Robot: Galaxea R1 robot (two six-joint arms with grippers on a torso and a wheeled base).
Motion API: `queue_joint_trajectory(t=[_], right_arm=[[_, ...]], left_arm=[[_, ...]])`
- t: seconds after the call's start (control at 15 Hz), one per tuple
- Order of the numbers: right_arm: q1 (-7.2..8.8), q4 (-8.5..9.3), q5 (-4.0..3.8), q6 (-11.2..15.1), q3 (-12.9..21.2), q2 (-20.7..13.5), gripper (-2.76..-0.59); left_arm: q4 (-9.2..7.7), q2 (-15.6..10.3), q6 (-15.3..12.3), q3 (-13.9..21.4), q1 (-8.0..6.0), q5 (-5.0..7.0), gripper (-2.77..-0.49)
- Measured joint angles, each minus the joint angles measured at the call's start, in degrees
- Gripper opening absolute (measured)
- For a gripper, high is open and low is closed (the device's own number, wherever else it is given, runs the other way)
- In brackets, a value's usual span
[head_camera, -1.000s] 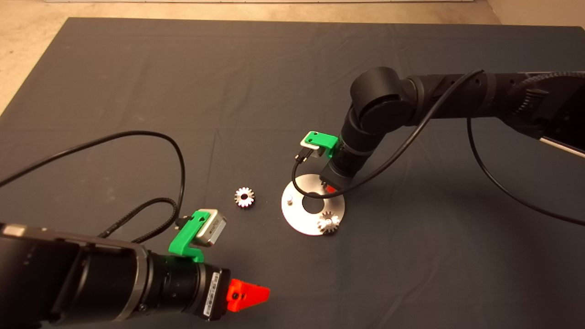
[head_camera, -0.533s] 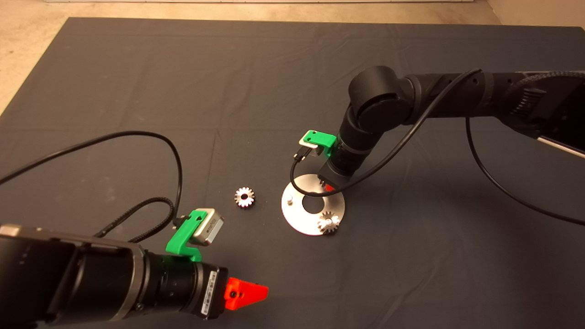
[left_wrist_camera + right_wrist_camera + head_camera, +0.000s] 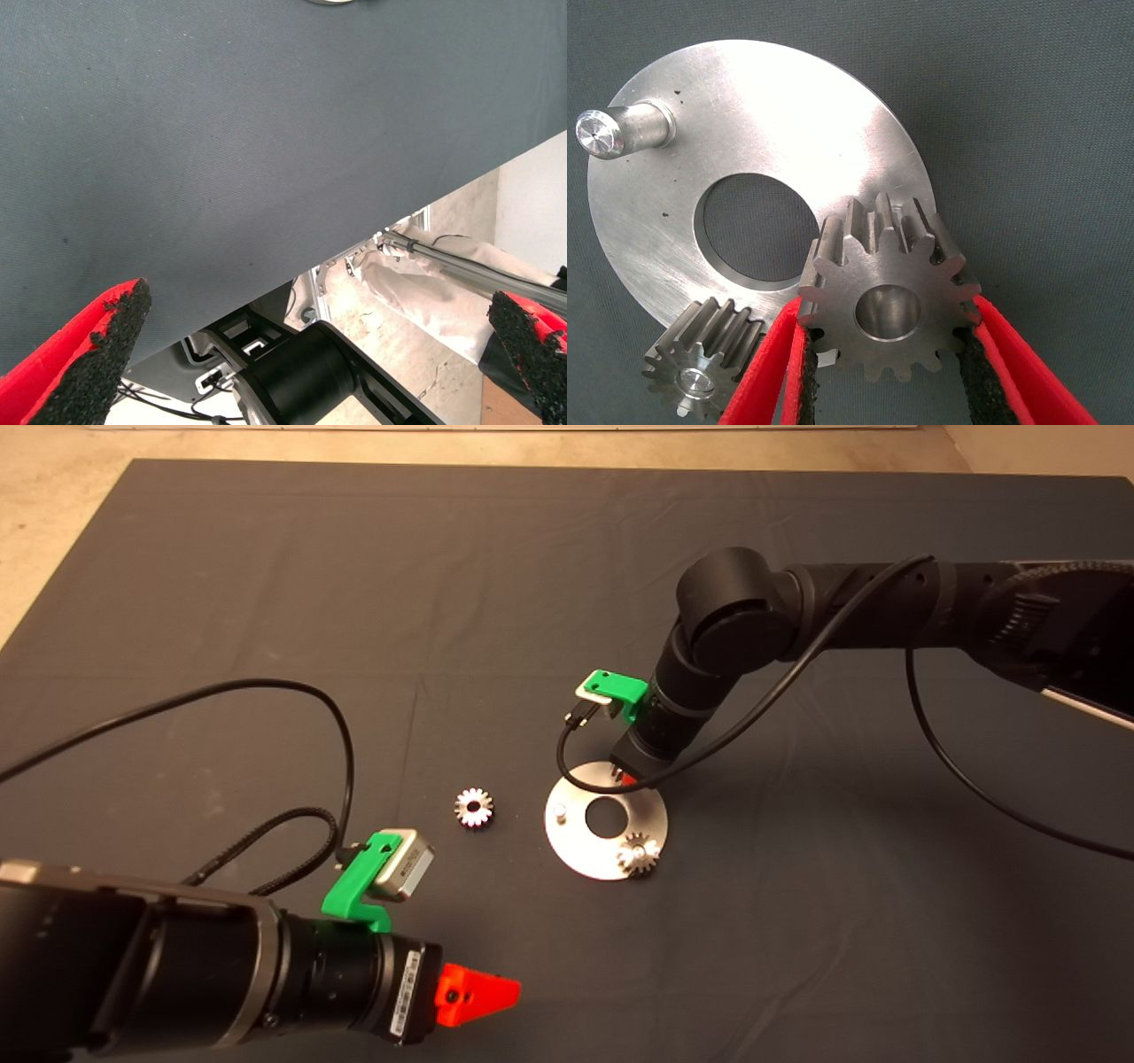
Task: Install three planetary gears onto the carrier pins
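The dark mat [image 3: 266, 602] fills the frame, with the shiny carrier disc [image 3: 576, 850] just right of centre. The right gripper [image 3: 881, 354] hangs over the disc's upper edge, clenched on one planetary gear [image 3: 890, 297], its hole over a peg, though whether it is fully seated I cannot tell. One gear [image 3: 638, 855] looks seated at the disc's lower right; another [image 3: 474, 808] lies loose left of the disc, and one pin [image 3: 559, 811] stands bare — about a third done, I'd judge. The left gripper [image 3: 474, 996] waits at lower left, spread wide.

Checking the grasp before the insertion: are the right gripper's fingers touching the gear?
Touching: the right wrist view shows both fingers pressed against the gear's teeth on opposite sides.
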Motion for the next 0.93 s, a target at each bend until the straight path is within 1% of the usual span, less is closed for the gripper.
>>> queue_joint_trajectory(t=[0.13, 0.33, 0.47, 0.6, 0.93], right_arm=[[0.0, -0.02, 0.05, -0.01, 0.0, 0.0, -2.42], [0.0, -0.03, 0.02, -0.02, -0.02, 0.0, -2.42], [0.0, -0.05, 0.09, -0.02, 0.0, -0.12, -2.42], [0.0, -0.04, 0.27, -0.02, 0.02, -0.14, -2.42], [0.0, -0.08, 0.21, -0.02, 0.06, -0.12, -2.42]], left_arm=[[0.0, -0.29, -0.02, 0.0, 0.0, -0.69, -0.5], [0.0, -0.4, -0.02, 0.0, 0.0, -0.8, -0.5], [0.0, -0.41, -0.02, 0.0, 0.0, -1.46, -0.5], [0.0, -0.74, -0.02, 0.0, 0.0, -1.54, -0.5], [0.0, -1.38, 0.0, 0.0, 0.0, -1.68, -0.5]])
